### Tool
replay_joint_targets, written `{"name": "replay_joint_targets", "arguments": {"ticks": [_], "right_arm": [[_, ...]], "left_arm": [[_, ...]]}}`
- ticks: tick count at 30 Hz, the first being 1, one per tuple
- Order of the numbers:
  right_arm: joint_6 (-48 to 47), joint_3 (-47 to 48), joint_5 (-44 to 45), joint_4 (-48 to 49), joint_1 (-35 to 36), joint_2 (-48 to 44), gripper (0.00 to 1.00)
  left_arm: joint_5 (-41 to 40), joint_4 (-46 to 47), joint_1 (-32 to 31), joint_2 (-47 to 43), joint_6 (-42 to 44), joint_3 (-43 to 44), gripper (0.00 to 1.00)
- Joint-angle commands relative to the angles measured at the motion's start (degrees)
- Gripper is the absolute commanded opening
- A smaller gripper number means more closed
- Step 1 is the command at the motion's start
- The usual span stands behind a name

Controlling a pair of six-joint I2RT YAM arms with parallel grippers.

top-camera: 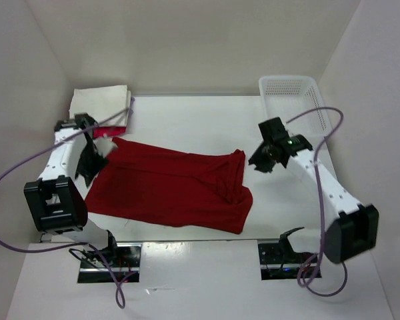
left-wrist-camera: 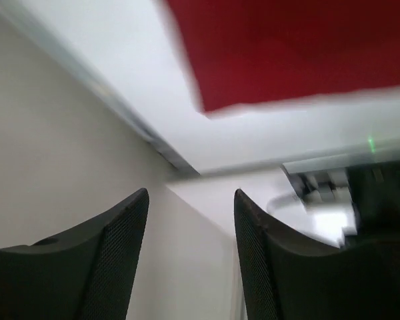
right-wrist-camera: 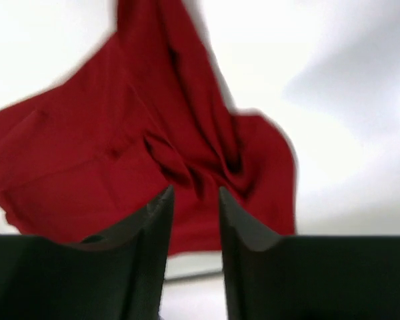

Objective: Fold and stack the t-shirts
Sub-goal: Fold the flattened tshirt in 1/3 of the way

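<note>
The dark red t-shirt, limp and light (bunched at its right end), likely needs corner pinches; left gripper and right gripper gape empty.

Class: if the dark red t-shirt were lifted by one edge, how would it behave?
Probably floppy: the dark red t-shirt lies flat but bunches into soft folds at its right end, so it would likely sag. Pushed, it would probably wrinkle rather than slide whole.
</note>
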Motion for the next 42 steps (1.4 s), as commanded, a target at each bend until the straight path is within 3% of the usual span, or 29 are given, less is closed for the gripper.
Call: {"name": "replay_joint_targets", "arguments": {"ticks": [1, 3, 4, 7, 14, 23, 29, 32, 34, 36, 37, 38, 39, 42], "right_arm": [[-10.9, 7.1, 2.9, 9.6, 0.3, 8.1, 0.33], [-14.1, 9.7, 1.5, 11.7, 0.3, 15.4, 0.33], [-14.9, 12.3, 1.5, 12.3, 0.3, 17.8, 0.37], [-16.7, 16.9, 1.5, 12.3, 0.3, 25.7, 0.50], [-20.1, 23.3, 0.1, 12.8, 0.3, 34.3, 0.53], [-20.7, 24.5, -1.1, 12.3, 1.5, 38.1, 0.58], [-19.6, 26.4, 1.4, 6.3, 2.1, 40.8, 0.60], [-19.1, 26.4, 1.4, 5.1, 2.1, 42.1, 0.60], [-19.1, 26.4, -0.1, 5.1, 2.1, 42.6, 0.56], [-19.1, 25.8, -1.7, 6.4, 2.1, 43.3, 0.36], [-19.1, 25.8, -3.2, 6.4, 2.1, 43.9, 0.28], [-19.1, 25.3, -3.9, 7.1, 2.1, 44.6, 0.09], [-19.1, 25.3, -3.9, 7.1, 2.1, 44.6, 0.00], [-19.1, 25.3, -3.9, 9.3, 0.8, 41.5, 0.00]], "left_arm": [[3.8, 6.8, 2.5, 0.9, 0.3, 16.1, 0.62], [10.6, 13.5, 2.5, 2.5, -1.9, 19.4, 0.61], [15.9, 16.2, 2.5, 4.9, -3.8, 21.8, 0.61], [20.2, 19.7, 0.7, 11.2, -6.8, 24.0, 0.63], [17.8, 28.3, -0.4, 23.2, -10.2, 22.5, 0.66], [14.8, 34.2, 1.7, 28.0, -12.2, 21.7, 0.68], [15.8, 34.8, 1.7, 31.5, -11.6, 21.7, 0.69], [18.8, 33.6, 1.7, 32.8, -11.6, 21.1, 0.61], [20.1, 33.6, 1.7, 32.8, -11.0, 21.1, 0.48], [20.7, 33.6, 1.2, 33.3, -11.0, 20.6, 0.33], [20.7, 33.6, 0.6, 33.8, -11.6, 20.6, 0.16], [20.7, 33.6, 0.6, 33.8, -11.6, 20.6, 0.08], [20.7, 33.6, 0.6, 33.8, -12.2, 20.6, 0.02], [20.0, 34.2, 0.6, 32.4, -12.9, 20.6, 0.00]]}}
